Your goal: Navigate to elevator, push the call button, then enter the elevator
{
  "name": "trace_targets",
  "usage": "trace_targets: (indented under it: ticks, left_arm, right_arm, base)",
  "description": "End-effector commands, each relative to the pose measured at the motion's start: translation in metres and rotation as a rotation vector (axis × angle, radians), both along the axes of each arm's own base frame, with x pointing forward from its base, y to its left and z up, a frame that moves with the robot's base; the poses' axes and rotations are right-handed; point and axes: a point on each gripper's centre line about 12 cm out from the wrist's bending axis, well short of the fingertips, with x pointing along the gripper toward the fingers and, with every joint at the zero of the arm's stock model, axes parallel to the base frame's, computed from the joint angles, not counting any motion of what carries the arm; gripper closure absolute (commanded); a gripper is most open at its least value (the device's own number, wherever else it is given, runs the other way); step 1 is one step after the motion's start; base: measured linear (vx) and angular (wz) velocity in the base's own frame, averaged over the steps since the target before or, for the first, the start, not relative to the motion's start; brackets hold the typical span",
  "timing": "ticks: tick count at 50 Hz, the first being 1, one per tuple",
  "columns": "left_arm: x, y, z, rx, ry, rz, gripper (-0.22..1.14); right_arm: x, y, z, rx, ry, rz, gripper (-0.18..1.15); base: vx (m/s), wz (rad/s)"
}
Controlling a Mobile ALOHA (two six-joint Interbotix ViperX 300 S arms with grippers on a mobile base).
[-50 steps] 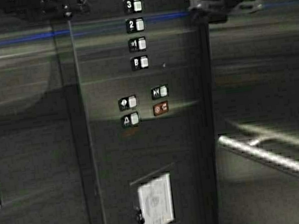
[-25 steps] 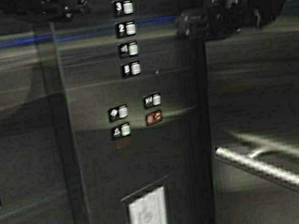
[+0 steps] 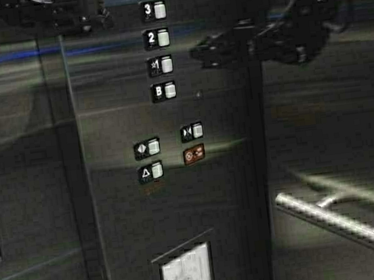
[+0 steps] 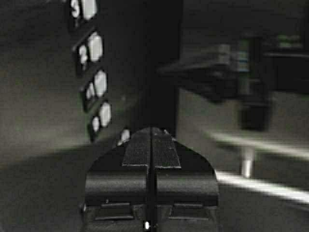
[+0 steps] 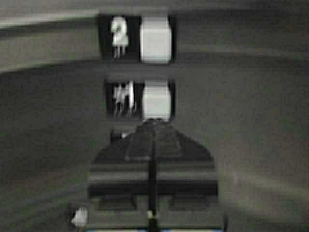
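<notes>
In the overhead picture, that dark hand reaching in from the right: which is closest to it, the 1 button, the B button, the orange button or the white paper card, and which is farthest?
From the right hand, in the high view:
1. 1 button, just beside its tip.
2. B button, directly below that.
3. Orange button, lower on the panel.
4. White paper card, at the panel's bottom.

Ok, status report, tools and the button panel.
Right tool shut, level with floor-1 button, just short of it. Left tool shut, parked high left. Elevator button panel ahead, nothing between.
</notes>
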Motion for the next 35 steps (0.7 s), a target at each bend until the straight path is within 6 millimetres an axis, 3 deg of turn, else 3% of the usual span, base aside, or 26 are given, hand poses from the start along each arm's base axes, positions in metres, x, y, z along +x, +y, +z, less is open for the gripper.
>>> trace_targets:
  ticks: [1, 17, 35]
  left_arm:
    - [0.001, -0.001, 0.005, -0.013, -0.014, -0.001, 0.89]
    - [0.001, -0.001, 0.008, -0.018, -0.022, 0.000, 0.89]
    - [0.000, -0.001, 0.008, -0.020, -0.020, 0.002, 0.89]
  right_arm:
    - [0.011, 0.013, 0.014, 0.024, -0.058, 0.022, 0.92]
    - [0.017, 0.033, 0.002, 0.027, -0.056, 0.055, 0.92]
    - [0.032, 0.038, -0.013, 0.016, -0.038, 0.045, 0.92]
  base:
    - [0.02, 0.01]
    - [0.01, 0.00]
    - [0.00, 0.00]
